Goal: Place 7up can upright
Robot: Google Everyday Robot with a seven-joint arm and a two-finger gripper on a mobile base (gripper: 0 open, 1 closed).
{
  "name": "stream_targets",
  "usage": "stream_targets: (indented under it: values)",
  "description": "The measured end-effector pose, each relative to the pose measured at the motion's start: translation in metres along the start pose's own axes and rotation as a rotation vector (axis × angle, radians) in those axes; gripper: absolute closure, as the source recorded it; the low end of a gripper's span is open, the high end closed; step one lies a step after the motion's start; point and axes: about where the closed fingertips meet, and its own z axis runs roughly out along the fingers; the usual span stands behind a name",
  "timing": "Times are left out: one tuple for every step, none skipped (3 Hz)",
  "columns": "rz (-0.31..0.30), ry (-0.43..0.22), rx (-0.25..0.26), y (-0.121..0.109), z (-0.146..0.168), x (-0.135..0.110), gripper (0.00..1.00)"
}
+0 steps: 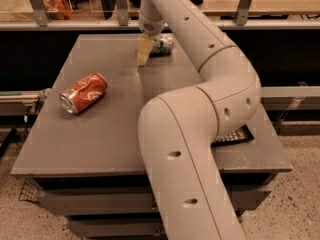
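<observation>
— Hand (144,54) location?
— Far end of the table (100,134), near the back edge, tip pointing down close to the surface, just left of the 7up can (163,43).
— Apart or together?
— Can't tell from this angle.
— Can state?
— 7up can is on its side, not upright, at the far end of the table, just beside the hand on its right. Touching or not, can't tell.
— Other stuff?
— Crushed red-orange can (83,92) on its side, left part of the table, well apart. Robot's arm (210,74) loops over the right half, covering most of a dark flat item (235,135).
</observation>
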Motion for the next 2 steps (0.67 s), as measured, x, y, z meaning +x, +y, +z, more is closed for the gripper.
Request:
stream_targets:
  values:
    - [-0.012, 0.032, -0.017, 0.0016, 0.0015, 0.007, 0.49]
    - [-0.012, 0.032, -0.017, 0.0008, -0.0014, 0.0063, 0.72]
